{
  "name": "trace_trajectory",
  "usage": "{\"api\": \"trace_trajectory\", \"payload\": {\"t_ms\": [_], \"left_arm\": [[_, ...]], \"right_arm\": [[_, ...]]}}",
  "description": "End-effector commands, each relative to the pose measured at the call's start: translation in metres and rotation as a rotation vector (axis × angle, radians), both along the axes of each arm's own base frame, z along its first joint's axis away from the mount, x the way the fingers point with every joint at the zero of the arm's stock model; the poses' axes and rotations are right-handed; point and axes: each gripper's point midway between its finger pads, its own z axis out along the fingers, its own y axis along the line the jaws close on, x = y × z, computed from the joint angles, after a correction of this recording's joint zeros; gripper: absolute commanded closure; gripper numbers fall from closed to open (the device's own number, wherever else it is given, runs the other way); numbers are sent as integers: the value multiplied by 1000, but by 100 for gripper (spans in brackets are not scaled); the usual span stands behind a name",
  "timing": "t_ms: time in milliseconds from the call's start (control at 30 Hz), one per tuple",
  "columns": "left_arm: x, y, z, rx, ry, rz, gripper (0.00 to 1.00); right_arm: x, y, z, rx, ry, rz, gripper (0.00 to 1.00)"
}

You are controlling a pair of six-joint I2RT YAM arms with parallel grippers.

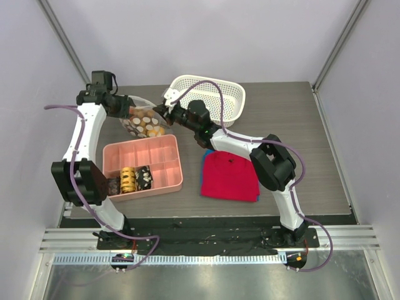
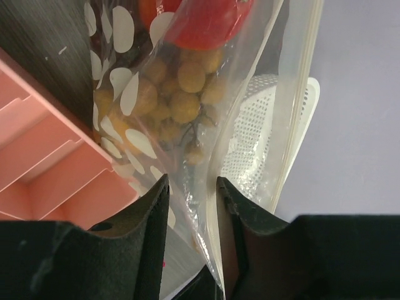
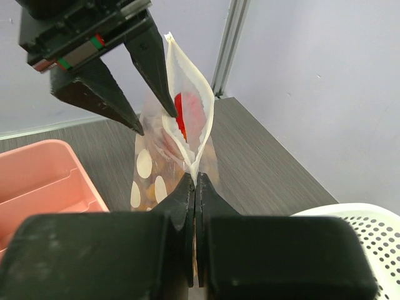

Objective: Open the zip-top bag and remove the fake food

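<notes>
Right end effector (image 3: 195,182) was clenched on the near lip of the small clear, crinkly plastic zip-top bag (image 3: 145,164). Its two black fingers (image 3: 212,200) were pressed flat together at the lower centre of the right wrist view, with the film pinched between them. Opposite it, the left end effector (image 2: 190,187) was released. Its jaws stood apart at the bottom of the left wrist view, and the bag's film ran loosely through the gap. In the right wrist view, one of its fingers (image 3: 156,69) lay against the whitish zip strip (image 3: 187,72) at the upper centre, and the mouth gaped slightly between the two lips.

The bag stood upright with its mouth up. In the top view it sat in the upper left of the dark wood-grain counter (image 1: 281,125), between the two end effectors. It was just above the pink plastic compartment tray (image 1: 162,153) and left of the white mesh basket (image 1: 215,94). Whether its bottom touched the counter could not be told.

The fake food was inside the bag: a tan-brown plastic ball cluster (image 2: 178,87) in the upper middle of the left wrist view, and a red plastic piece (image 2: 209,22) above it at the top edge.

A yellow coil (image 1: 128,180) and dark blocks (image 1: 144,177) lay in the tray's lower compartments. A red folded cloth (image 1: 230,175) lay right of the tray.
</notes>
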Motion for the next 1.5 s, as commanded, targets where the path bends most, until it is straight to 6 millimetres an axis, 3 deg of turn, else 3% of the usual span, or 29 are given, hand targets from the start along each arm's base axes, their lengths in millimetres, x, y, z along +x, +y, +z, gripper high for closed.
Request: {"api": "trace_trajectory", "payload": {"t_ms": [0, 133, 300, 400, 567, 600, 767, 867, 900, 933, 1300, 1467], "left_arm": [[18, 9, 2, -2, -62, -16, 65], [26, 17, 11, 26, -110, -24, 55], [40, 13, 26, 28, -211, -78, 51], [42, 10, 20, 3, -200, -83, 44], [37, 6, 4, -28, -128, -92, 51], [36, 6, 3, -26, -128, -90, 58], [34, 9, 3, -10, -128, -82, 68], [32, 10, 8, 9, -144, -99, 55], [32, 11, 10, 15, -148, -100, 44], [32, 12, 16, 30, -166, -105, 41], [17, 21, 57, 114, -293, -96, 50], [9, 22, 52, 132, -272, -107, 51]], "right_arm": [[-14, -5, 71, 100, -94, 9, 99], [-14, -6, 73, 101, -97, 6, 99], [-16, -3, 75, 103, -101, 14, 99], [-17, -1, 73, 95, -102, 18, 99], [-17, -1, 74, 93, -106, 15, 99], [-17, -2, 75, 95, -107, 14, 99], [-15, -3, 76, 97, -110, 4, 99], [-14, -3, 77, 99, -111, -2, 99], [-14, -3, 77, 99, -111, -2, 99], [-15, -3, 78, 100, -112, -2, 99], [-15, -2, 76, 93, -107, 6, 99], [-15, -1, 76, 93, -108, 7, 99]]}}
